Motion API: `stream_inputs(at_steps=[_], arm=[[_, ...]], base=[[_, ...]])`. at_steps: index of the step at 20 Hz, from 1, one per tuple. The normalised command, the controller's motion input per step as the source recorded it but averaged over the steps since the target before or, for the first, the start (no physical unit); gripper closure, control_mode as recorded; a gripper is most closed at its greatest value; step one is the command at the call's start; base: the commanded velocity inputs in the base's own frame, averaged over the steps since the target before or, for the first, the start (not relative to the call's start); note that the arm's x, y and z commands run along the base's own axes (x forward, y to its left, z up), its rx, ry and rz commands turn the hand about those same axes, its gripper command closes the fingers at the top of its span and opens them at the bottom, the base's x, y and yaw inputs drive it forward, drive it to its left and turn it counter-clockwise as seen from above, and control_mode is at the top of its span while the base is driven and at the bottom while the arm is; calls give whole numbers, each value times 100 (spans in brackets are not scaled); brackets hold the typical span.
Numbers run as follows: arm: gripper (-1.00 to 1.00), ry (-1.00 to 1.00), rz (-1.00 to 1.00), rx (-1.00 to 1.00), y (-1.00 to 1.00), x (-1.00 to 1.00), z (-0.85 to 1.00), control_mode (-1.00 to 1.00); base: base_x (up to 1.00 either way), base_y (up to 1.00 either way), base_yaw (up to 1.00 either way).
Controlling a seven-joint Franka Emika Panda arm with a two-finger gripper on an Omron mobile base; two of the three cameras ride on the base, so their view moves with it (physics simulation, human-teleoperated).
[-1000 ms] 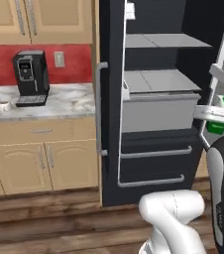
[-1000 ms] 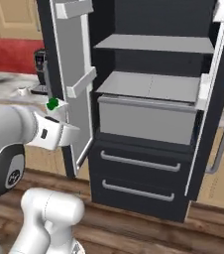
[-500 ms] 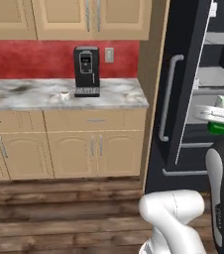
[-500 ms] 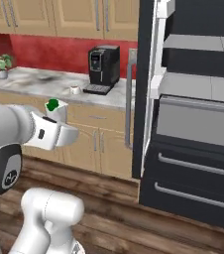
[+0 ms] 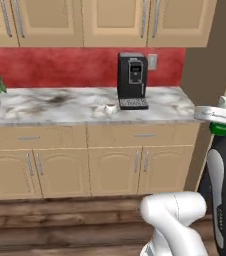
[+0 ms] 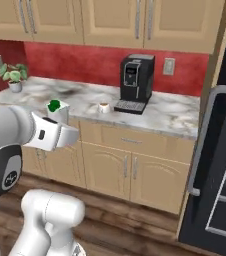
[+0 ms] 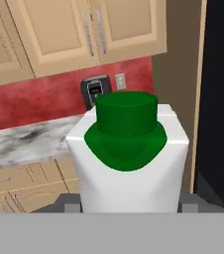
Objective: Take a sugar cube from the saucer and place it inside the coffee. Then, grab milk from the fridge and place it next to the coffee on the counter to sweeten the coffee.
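1. The gripper [image 7: 129, 206] was clamped on the milk [image 7: 130, 149], its dark fingertips flanking the carton at the bottom of the hand view.
2. The milk was a white carton with a green cap, upright, filling the centre of that view; in the right base view it sat at left-centre [image 6: 56, 110], at the end of the arm.
3. The fridge [image 6: 220, 150] stood at the right edge, so the fetching looked done.
4. Left to do: setting the milk beside the coffee [image 6: 103, 107], mid-frame on the counter [image 6: 175, 117], just left of the coffee machine [image 6: 135, 83].
5. Whether the sugar cube was in the cup was too small to tell.
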Motion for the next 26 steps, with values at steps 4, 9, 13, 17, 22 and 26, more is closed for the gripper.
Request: stream_inputs(at_steps=[4,9,13,17,22,26], arm=[[100,0,0,0,0,0,0,100],[100,0,0,0,0,0,0,100],[100,0,0,0,0,0,0,100],[100,0,0,0,0,0,0,100],[100,0,0,0,0,0,0,100],[100,0,0,0,0,0,0,100]], base=[[100,96,-6],[90,51,-12],[74,27,-7],[54,6,0],[52,12,0],[40,13,0]])
